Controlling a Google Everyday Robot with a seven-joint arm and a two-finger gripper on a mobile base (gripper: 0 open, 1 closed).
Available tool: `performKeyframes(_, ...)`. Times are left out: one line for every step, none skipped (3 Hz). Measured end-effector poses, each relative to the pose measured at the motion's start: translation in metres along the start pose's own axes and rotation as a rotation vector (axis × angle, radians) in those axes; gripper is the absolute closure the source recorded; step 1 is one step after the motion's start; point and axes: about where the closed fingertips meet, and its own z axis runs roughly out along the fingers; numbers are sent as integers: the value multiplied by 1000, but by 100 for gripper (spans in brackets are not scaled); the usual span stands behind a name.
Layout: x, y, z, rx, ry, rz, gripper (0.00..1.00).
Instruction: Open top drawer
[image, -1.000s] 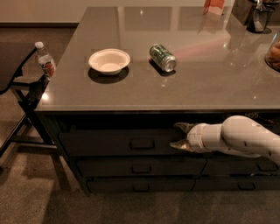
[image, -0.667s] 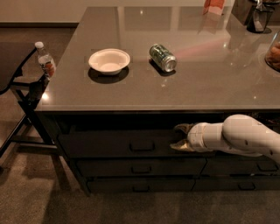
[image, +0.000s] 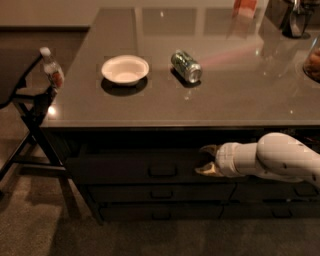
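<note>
Grey counter (image: 225, 100) above stacked dark drawers. The top drawer (image: 110, 167), just under the counter's front edge, looks rigid, probably heavy, sliding straight out. The gripper (image: 201, 160), fingers (image: 206, 171) spread, hovers below that edge, right of the drawer's small centred handle (image: 162, 171), the best hold. The robot's arm hides the drawer's right end.

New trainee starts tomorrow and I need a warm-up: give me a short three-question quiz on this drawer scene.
1. True or false: the open claw hangs in front of the top drawer, picture-right of its handle, not gripping it.
2. The green can on the counter is: A upright; B lying on its side; C inside a bowl.
3. Which dish stands picture-left of the can?
Key: 1 true; 2 B; 3 the white bowl.
</note>
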Motion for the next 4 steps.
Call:
performKeyframes(-2, -1, -3, 0, 0, 0, 81)
performKeyframes(-2, -1, -3, 0, 0, 0, 58)
performKeyframes(-2, -1, -3, 0, 0, 0, 35)
performKeyframes(-2, -1, -3, 0, 0, 0, 38)
